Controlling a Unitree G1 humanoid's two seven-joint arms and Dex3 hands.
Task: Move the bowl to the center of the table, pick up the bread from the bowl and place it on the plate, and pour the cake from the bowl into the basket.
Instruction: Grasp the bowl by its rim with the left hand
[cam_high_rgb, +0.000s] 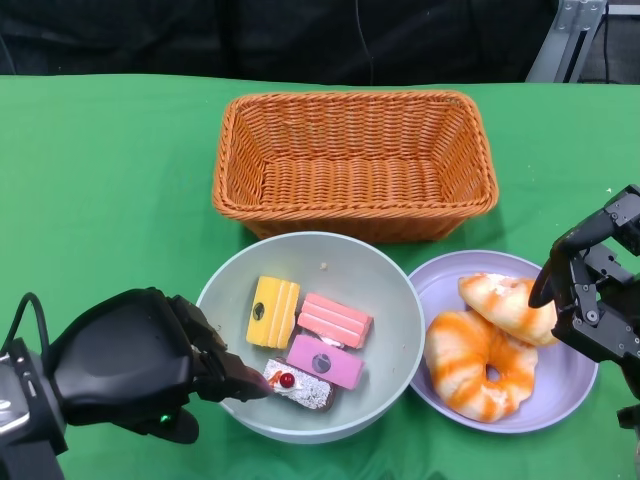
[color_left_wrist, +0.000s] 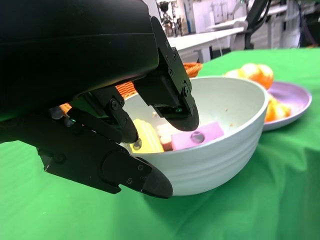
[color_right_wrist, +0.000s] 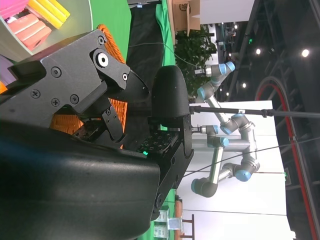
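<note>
The pale green bowl (cam_high_rgb: 385, 300) stands in front of the basket and holds several small cakes: a yellow one (cam_high_rgb: 273, 311), a pink one (cam_high_rgb: 335, 320), a magenta one (cam_high_rgb: 325, 361) and a brown one with a cherry (cam_high_rgb: 298, 385). My left hand (cam_high_rgb: 135, 360) is open at the bowl's near-left rim. In the left wrist view its fingers (color_left_wrist: 170, 100) reach over the rim into the bowl (color_left_wrist: 220, 160), with the thumb outside below. Two orange-glazed breads (cam_high_rgb: 480, 365) (cam_high_rgb: 505, 305) lie on the lavender plate (cam_high_rgb: 440, 275). My right hand (cam_high_rgb: 595, 285) hovers at the plate's right edge, fingers nearly closed and empty.
An empty orange wicker basket (cam_high_rgb: 355, 165) sits just behind the bowl and plate. Green cloth (cam_high_rgb: 110, 200) covers the table, bare on the left. The plate (color_left_wrist: 295, 97) touches or nearly touches the bowl's right side.
</note>
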